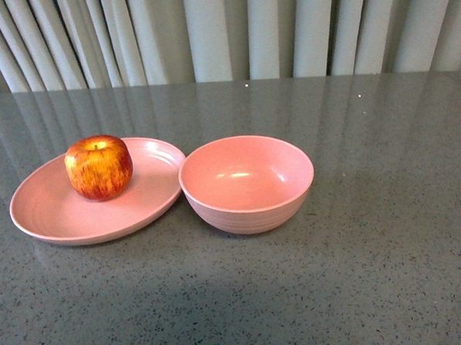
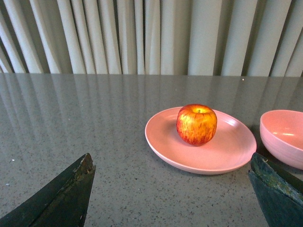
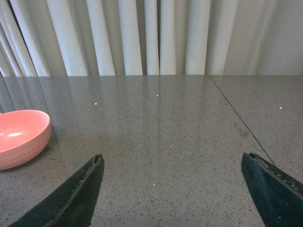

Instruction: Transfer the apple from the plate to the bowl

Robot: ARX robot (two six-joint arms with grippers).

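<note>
We find the apple (image 1: 99,167) upright on the plate (image 1: 47,213), toward its far side. The bowl (image 1: 246,183) stands just right of the plate, and only their rims lie between apple and bowl. Both rest on a grey table (image 1: 374,250) before a curtain (image 1: 223,34). The left gripper (image 2: 171,161) faces the plate, spread wide and gripping nothing. The right gripper (image 3: 173,157) is likewise spread, right of the bowl.

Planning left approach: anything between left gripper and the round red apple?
Left wrist view: only grey speckled tabletop, then near rim of the shallow pink plate, before the red apple. Left gripper open.
</note>
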